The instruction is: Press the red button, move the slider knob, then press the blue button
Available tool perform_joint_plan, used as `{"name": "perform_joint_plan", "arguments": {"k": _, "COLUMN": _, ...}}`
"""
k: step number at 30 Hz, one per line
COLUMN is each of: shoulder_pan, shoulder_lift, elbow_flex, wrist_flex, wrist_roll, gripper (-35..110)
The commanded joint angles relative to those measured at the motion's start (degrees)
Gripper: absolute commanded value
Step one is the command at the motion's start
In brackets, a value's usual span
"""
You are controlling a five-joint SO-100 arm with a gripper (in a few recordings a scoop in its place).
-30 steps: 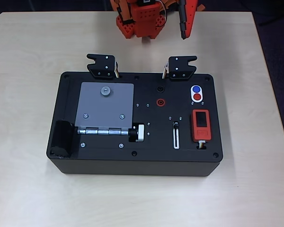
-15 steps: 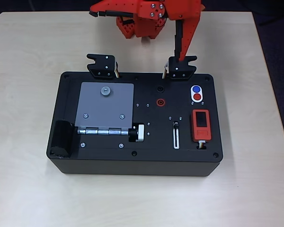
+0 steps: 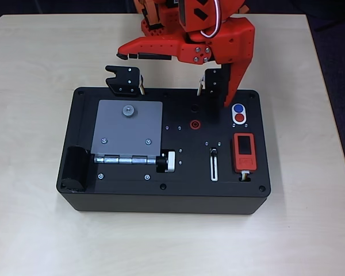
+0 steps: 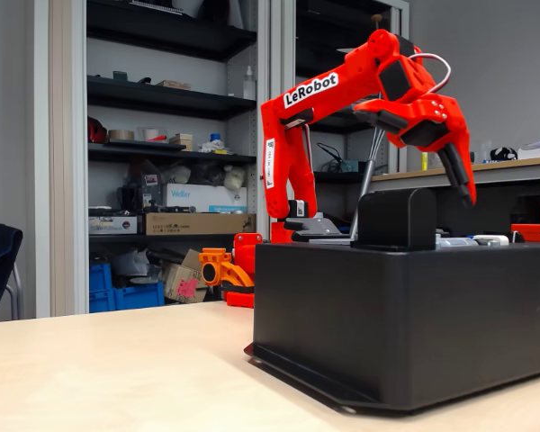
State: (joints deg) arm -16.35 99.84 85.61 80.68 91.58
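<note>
The red button (image 3: 240, 118) and the blue button (image 3: 238, 108) sit in a white oval at the back right of the black box (image 3: 132, 192); blue is the farther one. The slider knob (image 3: 214, 152) rests at the far end of its white-rimmed slot. My red gripper (image 3: 174, 80) is open wide. One finger (image 3: 227, 102) points down just left of the blue button, and the other (image 3: 126, 56) sticks out to the left. In the fixed view the gripper (image 4: 423, 153) hangs above the box top (image 4: 414, 261), its downward finger (image 4: 468, 184) clear of the surface.
On the box are a grey hinged plate (image 3: 127, 129), a silver-and-black cylindrical knob (image 3: 168, 161), a red socket (image 3: 194, 123) and a red device with a dark screen (image 3: 244, 152). Two black brackets (image 3: 125, 80) stand at the back edge. Bare table (image 3: 34, 115) surrounds the box.
The arm has swung forward and down from behind the box. Its downward finger went from the table past the right bracket to beside the blue button. The other finger now sticks out left.
</note>
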Motion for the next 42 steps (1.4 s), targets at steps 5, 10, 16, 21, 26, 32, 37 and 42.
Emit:
{"name": "perform_joint_plan", "arguments": {"k": 5, "shoulder_pan": -2.99, "shoulder_lift": -2.02, "elbow_flex": -4.04, "wrist_flex": -0.35, "wrist_roll": 2.29, "gripper": 103}}
{"name": "perform_joint_plan", "arguments": {"k": 10, "shoulder_pan": -4.57, "shoulder_lift": -3.25, "elbow_flex": -4.92, "wrist_flex": -0.44, "wrist_roll": 3.43, "gripper": 103}}
{"name": "perform_joint_plan", "arguments": {"k": 16, "shoulder_pan": -6.42, "shoulder_lift": -4.75, "elbow_flex": -5.80, "wrist_flex": -0.88, "wrist_roll": 4.75, "gripper": 103}}
{"name": "perform_joint_plan", "arguments": {"k": 21, "shoulder_pan": -7.65, "shoulder_lift": -5.54, "elbow_flex": -5.80, "wrist_flex": -1.49, "wrist_roll": 5.71, "gripper": 103}}
{"name": "perform_joint_plan", "arguments": {"k": 26, "shoulder_pan": -8.09, "shoulder_lift": -5.54, "elbow_flex": -3.69, "wrist_flex": -2.90, "wrist_roll": 5.89, "gripper": 103}}
{"name": "perform_joint_plan", "arguments": {"k": 32, "shoulder_pan": -8.17, "shoulder_lift": -4.66, "elbow_flex": -0.70, "wrist_flex": -2.72, "wrist_roll": 5.71, "gripper": 103}}
{"name": "perform_joint_plan", "arguments": {"k": 37, "shoulder_pan": -8.17, "shoulder_lift": -3.87, "elbow_flex": 1.49, "wrist_flex": -3.25, "wrist_roll": 5.71, "gripper": 103}}
{"name": "perform_joint_plan", "arguments": {"k": 42, "shoulder_pan": -8.17, "shoulder_lift": -2.55, "elbow_flex": 4.48, "wrist_flex": -4.75, "wrist_roll": 5.98, "gripper": 103}}
